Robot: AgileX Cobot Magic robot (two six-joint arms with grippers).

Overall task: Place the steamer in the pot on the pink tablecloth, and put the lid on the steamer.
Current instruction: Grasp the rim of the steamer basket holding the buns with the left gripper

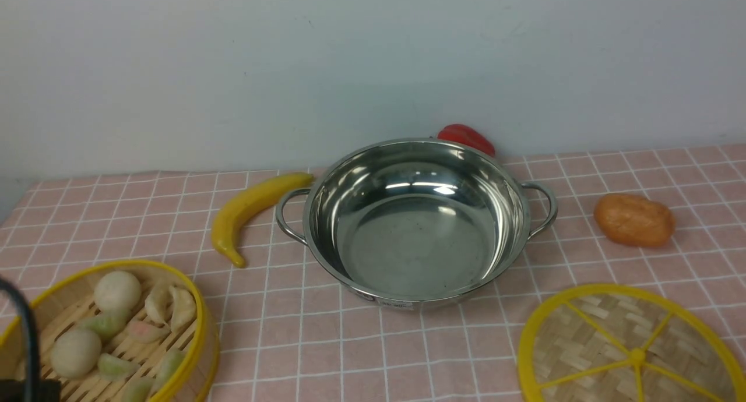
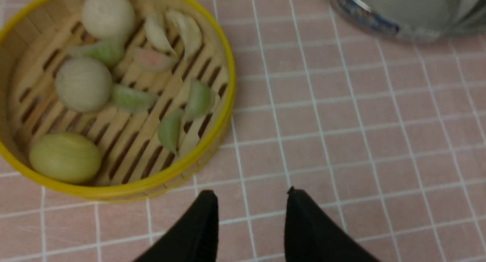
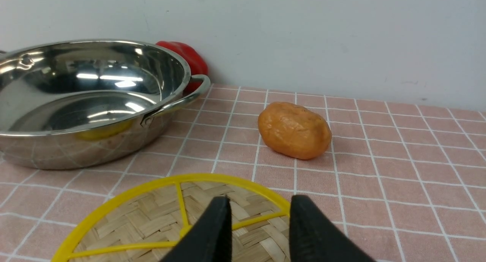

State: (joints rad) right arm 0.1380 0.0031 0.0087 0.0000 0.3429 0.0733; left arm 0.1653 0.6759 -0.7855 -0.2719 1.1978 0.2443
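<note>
Steamer point(image 1: 125, 264) near-left edge, pot point(image 1: 417, 239) ctr, lid point(image 1: 632, 349) near-right edge, tablecloth point(image 1: 466, 355) btwn

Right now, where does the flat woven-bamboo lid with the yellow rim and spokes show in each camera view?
Front view: the flat woven-bamboo lid lies lower right on the pink checked tablecloth, right of the shiny steel pot.
Left wrist view: not in it.
Right wrist view: the lid lies just below the right gripper, nearer the camera than the pot.
Shared landmark: the steel pot shows in all three views.
</note>
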